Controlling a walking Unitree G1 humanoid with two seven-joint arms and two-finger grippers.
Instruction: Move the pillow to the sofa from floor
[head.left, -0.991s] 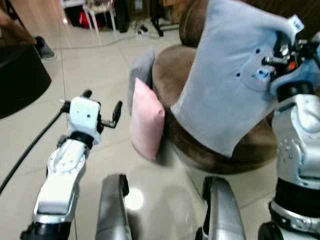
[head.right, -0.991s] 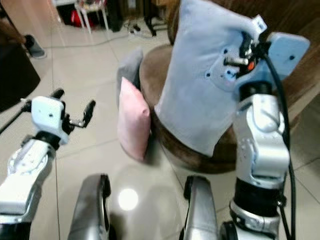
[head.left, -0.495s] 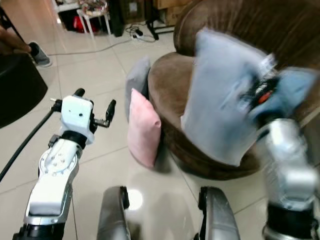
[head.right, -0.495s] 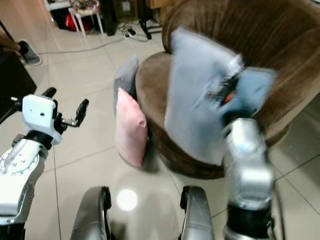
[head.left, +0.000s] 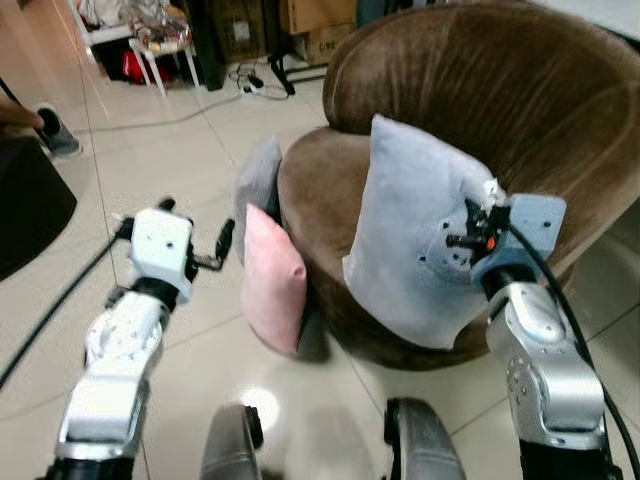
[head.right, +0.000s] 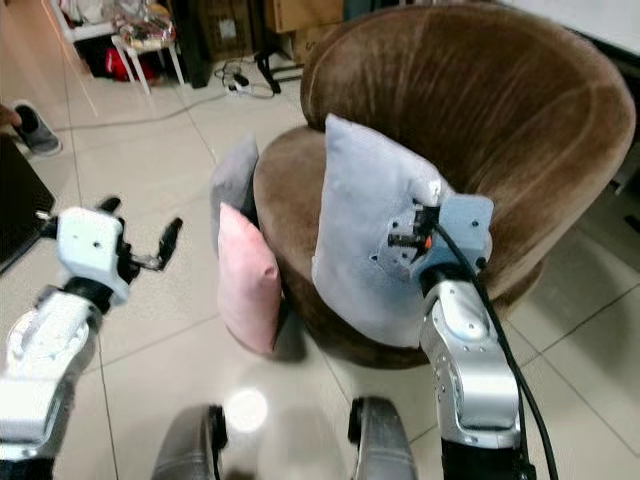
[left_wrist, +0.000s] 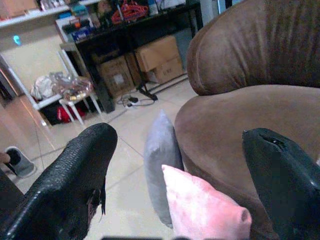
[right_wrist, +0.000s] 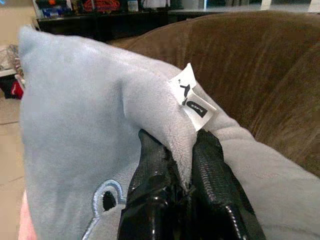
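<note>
The right hand (right_wrist: 182, 187) is pinching a corner of the light blue pillow (head.left: 410, 235), its two black fingers (right_wrist: 152, 185) pressed tight on a fold of fabric just below a small white tag (right_wrist: 192, 97). The pillow is hanging upright off the floor, in front of the seat of the round brown sofa (head.left: 500, 110), its lower edge level with the seat's front rim. An embroidered animal face is showing on the pillow's front near the grip.

The left hand (head.left: 195, 235) is hovering over the tiled floor (head.left: 170, 160) with its fingers (left_wrist: 70, 185) spread wide and holding nothing. Ahead of it, a pink pillow (head.left: 275, 280) is standing on the floor, leaning against the sofa's base, and a grey pillow (head.left: 258, 185) is standing just behind it, also against the sofa.
</note>
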